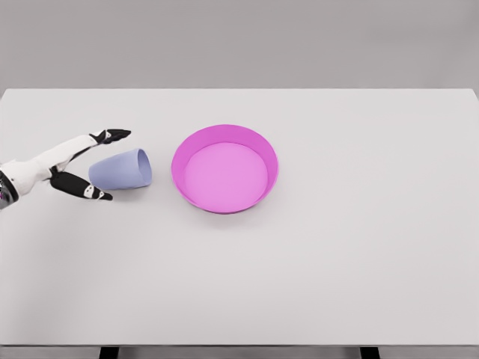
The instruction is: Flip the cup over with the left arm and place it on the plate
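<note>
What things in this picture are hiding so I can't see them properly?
Head view, the only view:
- The left hand: its arm is cut off by the picture's left edge. Whether its fingers touch the cup is too small to tell.
- The cup lies on its side; its closed end is partly covered by the hand.
- The plate: its near wall hides part of its floor.
- The right arm is not in the picture.

Left arm (30, 173) cut off by pic's left edge just behind the wrist; nothing of forearm visible. Between upper and lower fingers (112, 135), closed end of cup (121, 170) partly covered by hand, contact w/ fingers too small to tell. Right of fingers, plate (224, 168) near wall hides part of its floor. Counter (337, 262) near edge in view at bottom, legs mostly cut off.
</note>
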Controlling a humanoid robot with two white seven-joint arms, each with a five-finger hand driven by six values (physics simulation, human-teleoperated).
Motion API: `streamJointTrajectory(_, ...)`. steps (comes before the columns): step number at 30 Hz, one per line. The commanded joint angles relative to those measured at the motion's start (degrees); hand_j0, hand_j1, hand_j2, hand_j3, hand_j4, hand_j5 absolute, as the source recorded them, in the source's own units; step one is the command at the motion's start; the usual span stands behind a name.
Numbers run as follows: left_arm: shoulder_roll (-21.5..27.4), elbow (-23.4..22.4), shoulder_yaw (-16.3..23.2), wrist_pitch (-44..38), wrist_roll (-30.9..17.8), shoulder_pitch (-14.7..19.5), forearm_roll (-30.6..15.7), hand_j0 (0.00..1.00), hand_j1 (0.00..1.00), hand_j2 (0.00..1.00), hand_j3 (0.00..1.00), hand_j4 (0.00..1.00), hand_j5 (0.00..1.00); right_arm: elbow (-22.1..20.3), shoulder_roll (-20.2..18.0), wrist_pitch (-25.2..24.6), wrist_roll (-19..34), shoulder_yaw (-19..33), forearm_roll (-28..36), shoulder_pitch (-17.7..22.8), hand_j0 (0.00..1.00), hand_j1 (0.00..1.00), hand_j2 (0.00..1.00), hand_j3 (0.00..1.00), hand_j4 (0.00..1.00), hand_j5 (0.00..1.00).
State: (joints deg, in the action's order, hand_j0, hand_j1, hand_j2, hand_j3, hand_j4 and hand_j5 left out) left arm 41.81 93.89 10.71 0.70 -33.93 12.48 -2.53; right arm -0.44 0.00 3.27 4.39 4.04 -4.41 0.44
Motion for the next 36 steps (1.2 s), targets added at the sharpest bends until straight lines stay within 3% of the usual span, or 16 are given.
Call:
streamJointTrajectory(1, -0.85, 2.08, 1.41, -6.24, -1.07, 0.18, -0.28, 1.00, 1.00, 1.00, 1.00, 1.00, 1.00, 0.00, 0.00, -0.01, 0.01, 0.00, 0.02, 0.00, 1.00, 1.00, 1.00, 1.00, 1.00, 1.00)
streamJointTrajectory(12, -0.85, 4.28, 2.38, -10.72, -1.07, 4.13, 3.06, 1.00, 1.00, 1.00, 1.00, 1.00, 1.00, 0.00, 0.00, -0.01, 0.01, 0.00, -0.07, 0.00, 1.00, 1.00, 1.00, 1.00, 1.00, 1.00)
streamJointTrajectory(17, -0.77, 4.28, 2.47, -16.17, -1.07, 3.96, 7.45, 1.00, 1.00, 1.00, 1.00, 1.00, 1.00, 0.00, 0.00, -0.01, 0.01, 0.00, 0.02, 0.00, 1.00, 1.00, 1.00, 1.00, 1.00, 1.00)
streamJointTrajectory(29, -3.49, 5.86, 2.73, -23.55, -1.07, 4.92, 8.68, 1.00, 1.00, 1.00, 1.00, 1.00, 1.00, 0.00, 0.00, -0.01, 0.01, 0.00, 0.02, 0.00, 1.00, 1.00, 1.00, 1.00, 1.00, 1.00)
streamJointTrajectory(34, -4.54, 5.86, 6.69, -25.22, -1.07, 6.68, 8.86, 1.00, 1.00, 1.00, 1.00, 1.00, 1.00, 0.00, 0.00, -0.01, 0.01, 0.00, -0.07, 0.00, 1.00, 1.00, 1.00, 1.00, 1.00, 1.00)
streamJointTrajectory(36, -5.77, 5.69, 6.78, -25.75, -1.07, 6.68, 11.41, 1.00, 1.00, 1.00, 1.00, 1.00, 1.00, 0.00, 0.00, -0.01, 0.01, 0.00, -0.07, 0.00, 1.00, 1.00, 1.00, 1.00, 1.00, 1.00)
